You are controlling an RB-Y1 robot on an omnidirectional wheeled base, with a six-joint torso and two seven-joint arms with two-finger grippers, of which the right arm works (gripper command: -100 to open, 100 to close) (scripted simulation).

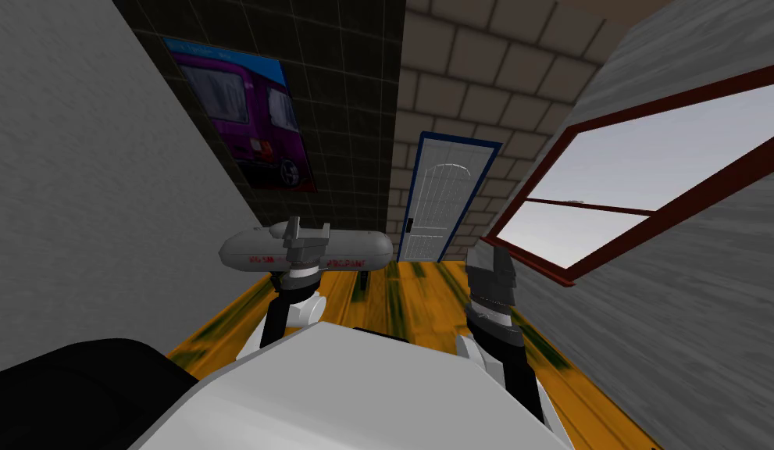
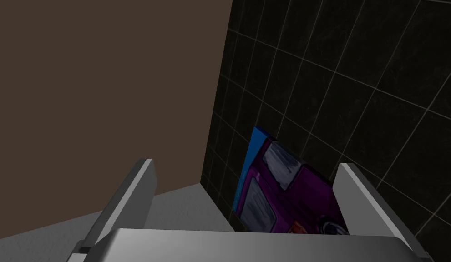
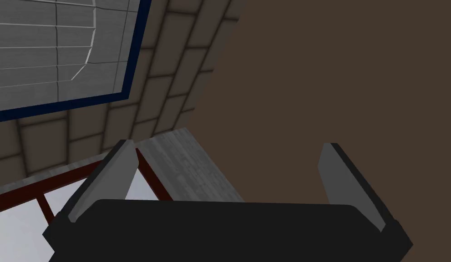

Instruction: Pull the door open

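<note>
White, panelled and set in a dark blue frame, the door (image 1: pixel 444 205) stands in the pale brick wall at the room's far end, well apart from both arms. The left gripper (image 1: pixel 308 230) and right gripper (image 1: pixel 490 264) hang over the yellow floor (image 1: pixel 412 291) with their fingers spread apart. A purple van poster (image 1: pixel 244 117) is on the left wall and a red-framed window (image 1: pixel 650 180) on the right.

Room was dim overall; brightest patch was the window (image 1: pixel 658 164), pale grey-white daylight. The tiled wall (image 1: pixel 338 101) read nearly black, and the white door (image 1: pixel 444 203) stood out vs. it. The floor (image 1: pixel 424 285) was evenly lit, yellow w/ dark streaks. Head view was rolled, w/ walls splayed twd corners; grey side walls (image 1: pixel 80 195) looked smeared nr edges. Wrist views were dimmer.
</note>
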